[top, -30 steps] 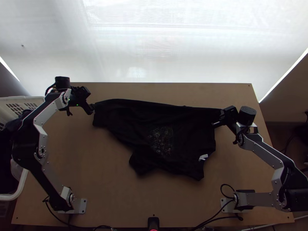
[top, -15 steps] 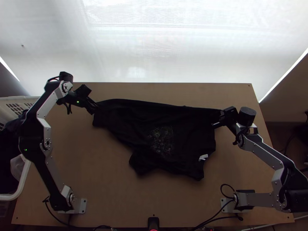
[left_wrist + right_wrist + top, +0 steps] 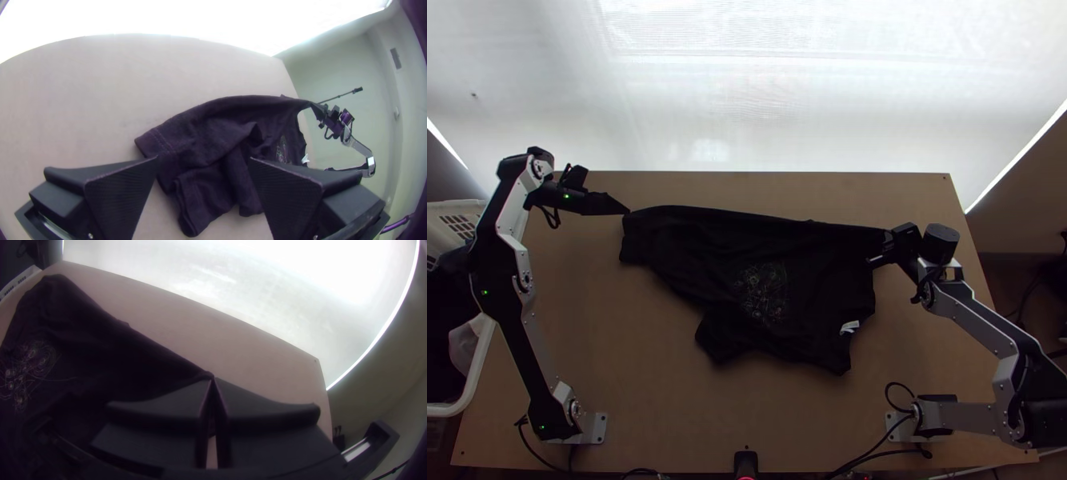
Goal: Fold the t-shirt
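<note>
A pale screen (image 3: 747,104) is closing off the scene beyond the far edge of the worktop (image 3: 627,352), whose light wooden surface is stretching between the two bases at its near side. The left arm (image 3: 517,244) is reaching up the left side, and the right arm (image 3: 979,312) is bending in from the right. Between them, the black t-shirt (image 3: 691,248) is lying across the middle of the worktop, unevenly spread, with creases and overlapping cloth towards its left end. Its far edge is slanting slightly nearer towards the right, and its far right part is rising off the surface to the right pincer (image 3: 886,238). A white basket (image 3: 473,392) is standing at the left side, with dark cloth (image 3: 439,320) sitting in it.

The right pincer is closing tightly on the t-shirt at that far right part, its fingers (image 3: 262,409) meeting at the tips. The left pincer (image 3: 627,211) is hanging by the far left corner, its fingers (image 3: 293,191) standing wide apart and gripping nothing; whether they are touching the cloth, I cannot tell. A thin-lined print (image 3: 763,292) is facing up near the middle of the shirt, and a small white label (image 3: 849,326) is showing towards its near right part.
</note>
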You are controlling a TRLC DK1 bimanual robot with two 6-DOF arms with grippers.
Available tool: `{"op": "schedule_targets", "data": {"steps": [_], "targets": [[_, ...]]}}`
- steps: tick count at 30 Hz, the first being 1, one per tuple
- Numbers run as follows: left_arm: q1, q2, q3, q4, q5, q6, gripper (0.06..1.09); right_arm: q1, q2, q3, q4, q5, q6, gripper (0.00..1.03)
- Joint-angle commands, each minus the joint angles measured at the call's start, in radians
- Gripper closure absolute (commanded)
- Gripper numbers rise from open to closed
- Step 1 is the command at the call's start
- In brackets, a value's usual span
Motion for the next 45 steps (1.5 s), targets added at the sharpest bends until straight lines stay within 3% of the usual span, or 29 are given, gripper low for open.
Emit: {"op": "schedule_targets", "data": {"steps": [1,25,29,31,33,37,45], "targets": [[0.031,0.051,0.042,-0.044,0.015,-0.039,0.14,-0.002,-0.011,-0.007,-0.005,0.001,-0.001,1.00],[-0.052,0.077,0.019,-0.088,0.004,-0.019,0.14,-0.028,-0.030,-0.007,-0.013,0.001,-0.003,1.00],[-0.054,0.082,0.019,-0.078,0.002,-0.016,0.33,-0.030,-0.041,-0.010,-0.018,0.001,-0.003,1.00],[-0.051,0.082,0.020,-0.072,-0.007,-0.018,0.29,-0.030,-0.044,-0.010,-0.019,0.001,-0.003,1.00],[-0.041,0.074,0.020,-0.072,-0.036,-0.018,0.10,-0.030,-0.047,-0.012,-0.021,0.001,-0.003,1.00],[-0.009,0.053,0.020,-0.069,-0.094,-0.018,0.10,-0.031,-0.047,-0.016,-0.019,0.001,-0.003,1.00],[-0.017,0.068,0.020,-0.046,-0.099,-0.016,0.10,-0.025,-0.042,-0.007,-0.019,0.001,-0.001,1.00]]}}
